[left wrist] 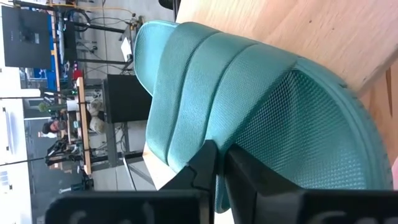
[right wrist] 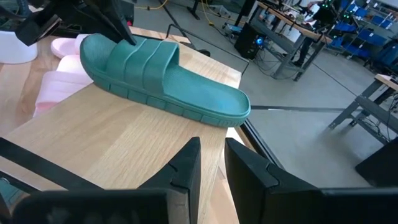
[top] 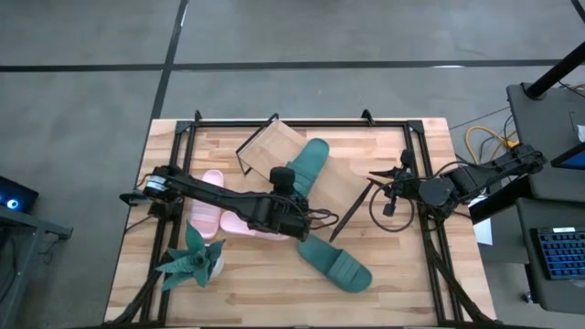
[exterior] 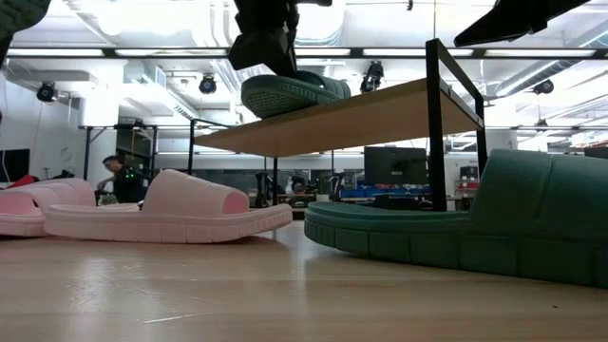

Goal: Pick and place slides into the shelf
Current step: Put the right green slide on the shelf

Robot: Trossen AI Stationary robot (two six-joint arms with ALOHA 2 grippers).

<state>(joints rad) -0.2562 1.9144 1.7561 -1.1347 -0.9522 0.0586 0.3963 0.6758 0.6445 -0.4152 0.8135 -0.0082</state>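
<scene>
One dark green slide lies on the light wood board of the shelf, which stands on black wire legs at the table's far middle. My left gripper is shut on that slide at its strap end. The second green slide rests sole-down on the table near the front. Two pale pink slides lie side by side under my left arm. My right gripper hovers right of the shelf, fingers slightly apart, touching nothing. My left gripper pinches the green slide at the toe-side edge of its ribbed strap, slanting down from above. One finger lies on the strap and the other over the textured footbed. The slide's sole sits flat on the shelf board.
A green leafy toy plant in a white pot stands at the table's near left. A black frame runs round the table's edges. Bare wood lies between the shelf and the near green slide. A person stands far off in the room.
</scene>
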